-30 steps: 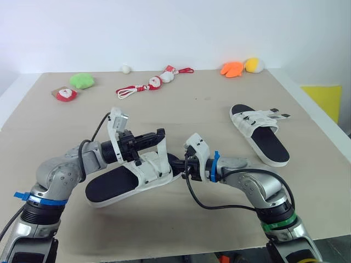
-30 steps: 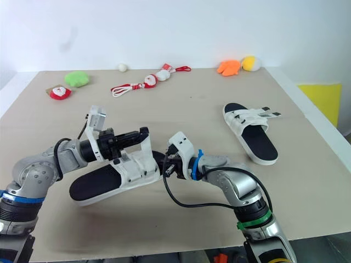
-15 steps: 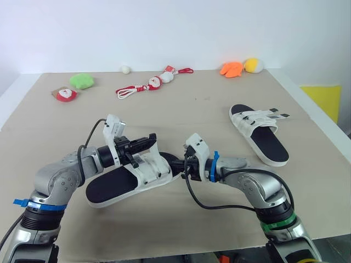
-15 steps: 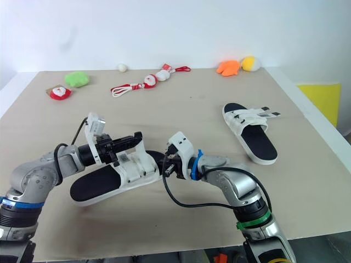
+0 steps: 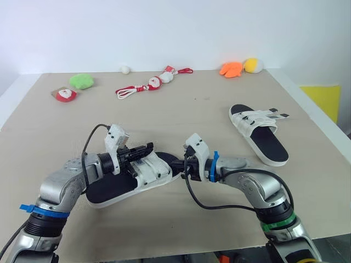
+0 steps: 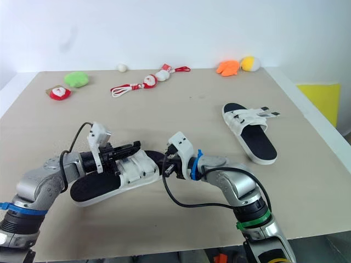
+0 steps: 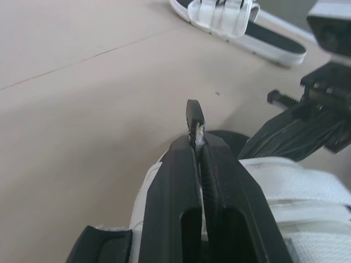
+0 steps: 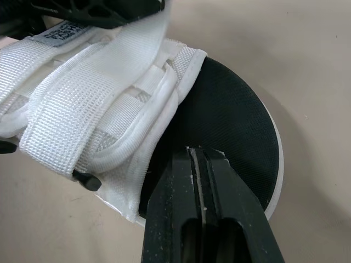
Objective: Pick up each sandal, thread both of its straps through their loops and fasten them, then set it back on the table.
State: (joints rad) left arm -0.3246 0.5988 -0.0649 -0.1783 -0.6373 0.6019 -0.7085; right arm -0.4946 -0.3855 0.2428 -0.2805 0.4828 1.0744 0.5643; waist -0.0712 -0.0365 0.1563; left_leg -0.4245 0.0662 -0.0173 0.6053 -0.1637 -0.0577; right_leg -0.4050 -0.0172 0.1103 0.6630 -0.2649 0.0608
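On the tan table (image 5: 219,104), a green soft toy (image 5: 82,81) and a red-and-white one (image 5: 66,95) lay at the far left edge. Nearer, the left gripper (image 5: 147,149) lay low over the white straps (image 8: 82,104) of a sandal (image 5: 112,186). Its two black fingers were pressed together with a sliver of white strap pinched at their tips.

The sandal rested flat on the table in front of the robot. Its long axis ran from the near left toward the right, with the heel to the left and the strapped toe end pointing right. A small sewn label (image 8: 64,33) sat on one strap, its print too small to read.

At the toe end the right gripper (image 8: 200,156) met the sandal from the right. Its fingers were closed on each other with nothing between them, their tips on the black footbed just beside the front strap.

Well apart to the right lay the second sandal (image 5: 269,143), toe pointing away and to the left, its loose strap ends sticking out to the right. Orange (image 5: 231,68) and yellow (image 5: 253,65) soft toys sat at the far right edge.
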